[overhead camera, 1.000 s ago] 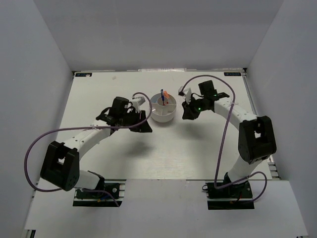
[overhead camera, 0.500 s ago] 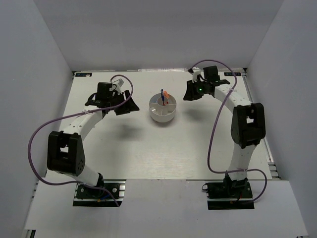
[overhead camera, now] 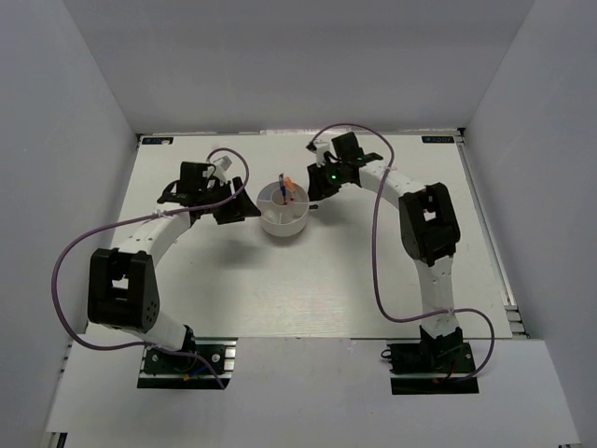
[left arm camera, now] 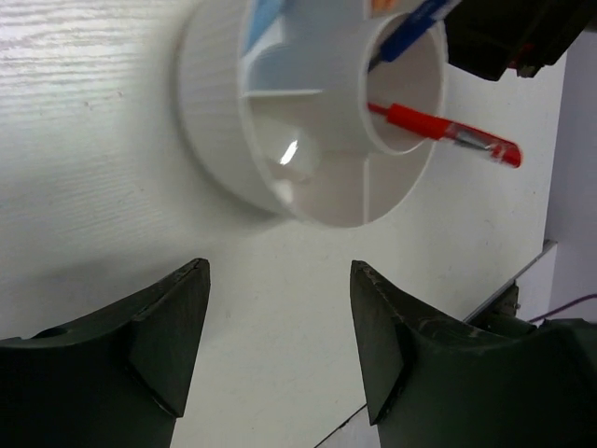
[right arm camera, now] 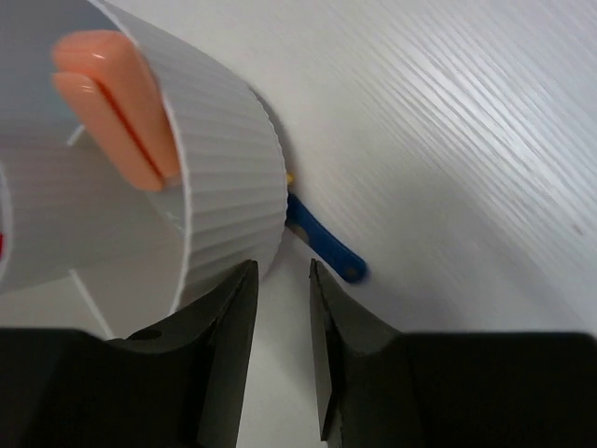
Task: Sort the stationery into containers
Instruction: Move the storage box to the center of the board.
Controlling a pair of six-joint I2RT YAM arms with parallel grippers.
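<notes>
Leftward the right gripper (right arm camera: pixel 280 271) had swung in the last half second. Its jaws were a narrow slit apart and empty, the left finger just beside the ribbed wall of the tub (right arm camera: pixel 224 187). The tub itself sat further left on the table (left arm camera: pixel 93 93) than before. The left gripper (left arm camera: pixel 278 280) had drawn closer to the tub's other side, jaws wide apart and holding nothing.

In the tub's round middle compartment the red pen (left arm camera: pixel 438 131) and blue pen (left arm camera: pixel 410 23) leaned out over the rim. An outer compartment held the orange piece (right arm camera: pixel 117 103), another the light-blue piece (left arm camera: pixel 264 21). Outside, the dark-blue piece (right arm camera: pixel 325 243) lay on the table against the tub's foot, just ahead of the right fingers.
</notes>
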